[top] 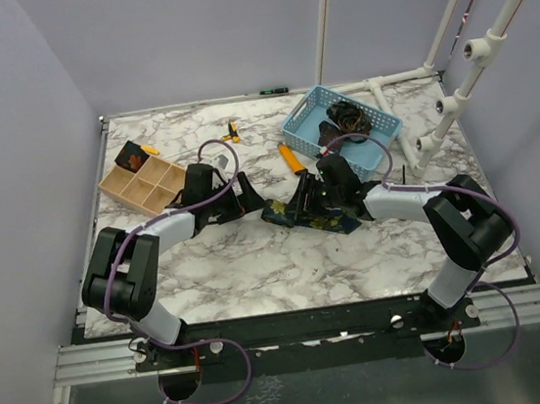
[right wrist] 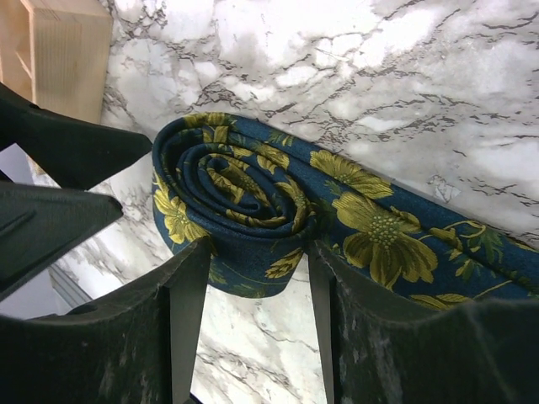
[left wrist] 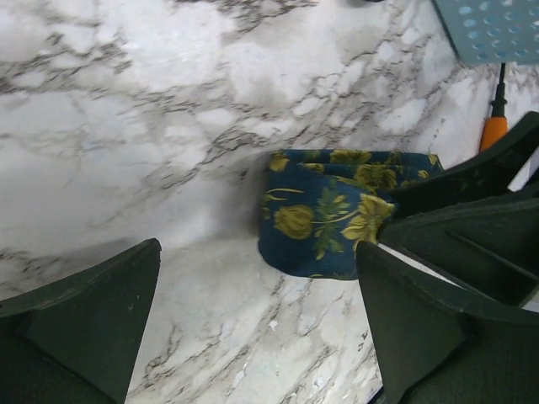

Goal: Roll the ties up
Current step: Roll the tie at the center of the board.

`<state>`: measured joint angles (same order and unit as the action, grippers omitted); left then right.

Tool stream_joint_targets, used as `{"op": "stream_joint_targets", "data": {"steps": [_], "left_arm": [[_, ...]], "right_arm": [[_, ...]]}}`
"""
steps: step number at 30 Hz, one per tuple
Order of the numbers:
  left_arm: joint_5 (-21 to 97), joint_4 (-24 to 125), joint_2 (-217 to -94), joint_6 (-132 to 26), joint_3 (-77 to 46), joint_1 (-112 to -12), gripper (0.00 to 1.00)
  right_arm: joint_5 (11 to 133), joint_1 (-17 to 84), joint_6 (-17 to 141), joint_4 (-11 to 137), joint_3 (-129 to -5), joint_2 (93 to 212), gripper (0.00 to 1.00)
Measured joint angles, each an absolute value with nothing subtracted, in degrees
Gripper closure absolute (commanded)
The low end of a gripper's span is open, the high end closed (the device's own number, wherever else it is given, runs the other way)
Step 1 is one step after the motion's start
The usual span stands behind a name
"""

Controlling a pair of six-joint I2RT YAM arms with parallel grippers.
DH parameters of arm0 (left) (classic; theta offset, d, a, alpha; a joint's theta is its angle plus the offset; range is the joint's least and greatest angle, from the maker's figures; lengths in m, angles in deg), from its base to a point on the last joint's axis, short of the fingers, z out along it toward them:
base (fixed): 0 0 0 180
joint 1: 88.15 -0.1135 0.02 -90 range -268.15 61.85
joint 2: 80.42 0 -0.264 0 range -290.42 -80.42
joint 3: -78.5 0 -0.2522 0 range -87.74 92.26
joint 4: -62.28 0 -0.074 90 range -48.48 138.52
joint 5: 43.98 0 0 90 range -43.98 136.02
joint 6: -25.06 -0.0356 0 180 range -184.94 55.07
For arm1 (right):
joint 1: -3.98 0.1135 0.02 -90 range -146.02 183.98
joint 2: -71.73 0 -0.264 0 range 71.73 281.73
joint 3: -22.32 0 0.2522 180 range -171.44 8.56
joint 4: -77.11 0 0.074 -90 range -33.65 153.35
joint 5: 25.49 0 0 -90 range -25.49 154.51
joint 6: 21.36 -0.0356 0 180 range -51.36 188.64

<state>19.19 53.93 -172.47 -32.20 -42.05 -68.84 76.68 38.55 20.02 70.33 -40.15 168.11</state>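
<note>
A navy tie with yellow-green flowers [top: 319,219] lies mid-table, one end rolled into a coil [right wrist: 236,181] and its tail running off to the right [right wrist: 404,236]. My right gripper [right wrist: 257,244] is half open around the near wall of the coil, one finger on each side. My left gripper [left wrist: 257,252] is open and empty, its fingers spread just short of the coil [left wrist: 324,215]. In the top view both grippers meet at the tie, left [top: 246,197] and right [top: 304,198]. A dark coil with red marks [top: 133,158] sits in the wooden box.
A wooden compartment box [top: 155,187] stands at the left and a blue basket [top: 366,141] holding a dark coil [top: 346,117] at the back right. Orange-handled tools [top: 289,157] lie behind the grippers. A white pipe frame [top: 454,91] stands at the right.
</note>
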Motion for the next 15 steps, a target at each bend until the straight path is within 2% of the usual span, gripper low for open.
{"op": "stream_joint_targets", "data": {"steps": [8, 15], "left_arm": [[20.4, 55.7, -173.1, -28.6, -44.0, -71.5, 0.01], [17.9, 55.9, -173.3, -30.4, -43.3, -71.7, 0.01]], "right_arm": [[75.4, 38.5, 23.8, 67.7, -40.2, 167.3, 0.41], [74.0, 38.5, 26.8, 65.8, -41.0, 166.1, 0.41]]}}
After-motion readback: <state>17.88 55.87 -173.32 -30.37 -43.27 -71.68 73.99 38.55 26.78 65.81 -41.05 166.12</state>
